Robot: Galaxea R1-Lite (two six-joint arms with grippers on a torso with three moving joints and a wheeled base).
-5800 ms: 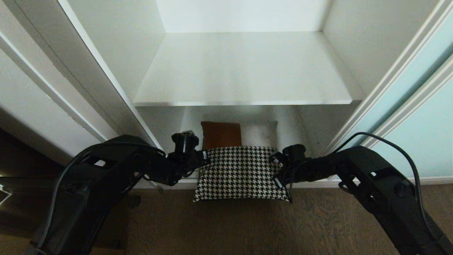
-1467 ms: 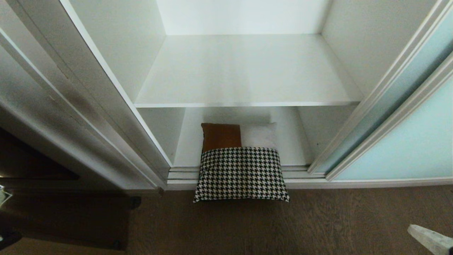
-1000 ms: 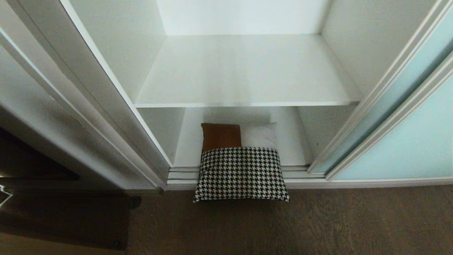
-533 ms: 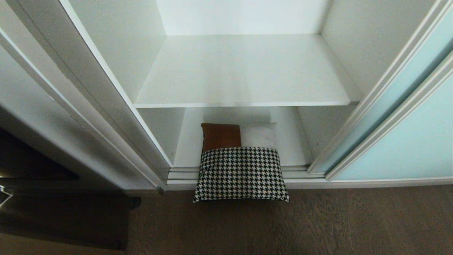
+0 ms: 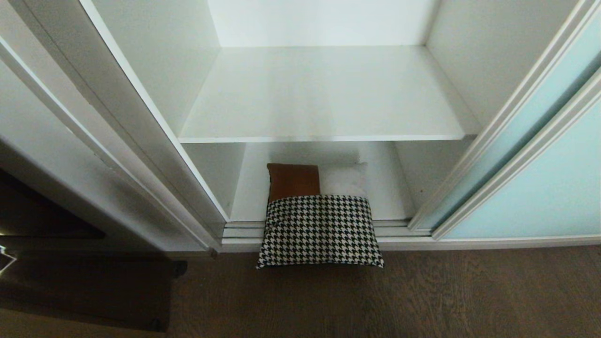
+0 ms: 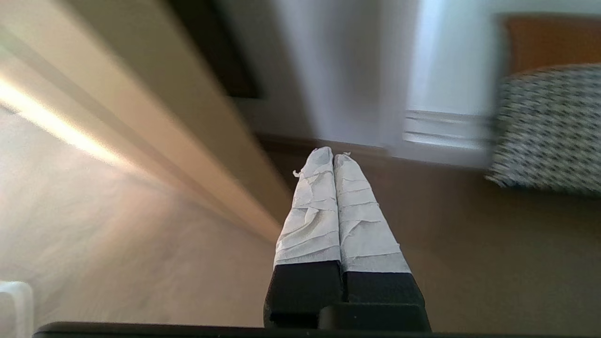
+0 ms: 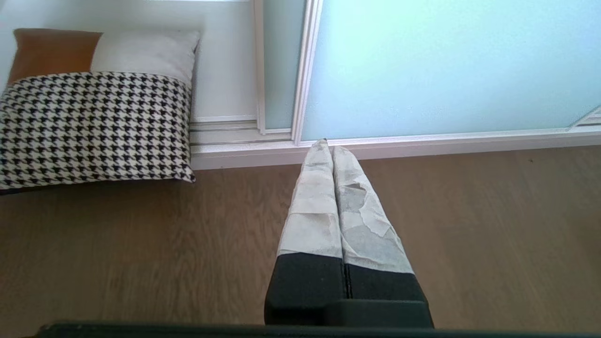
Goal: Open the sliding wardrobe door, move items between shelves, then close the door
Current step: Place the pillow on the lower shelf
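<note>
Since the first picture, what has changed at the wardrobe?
Both arms have left the head view; each pincer, left and right, is shut and empty above the floor. The cushion stays across the floor track; the sliding wardrobe door stays open.

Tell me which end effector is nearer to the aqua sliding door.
Right. The right end effector, shut, points at the sliding door's bottom frame. The left end effector, shut, is beyond the cushion, at the wardrobe's other side.

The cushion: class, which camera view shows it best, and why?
The head view: the whole cushion shows, lying across the floor track. The right wrist view crops one side of it; the left wrist view shows only a blurred part at the edge.
</note>
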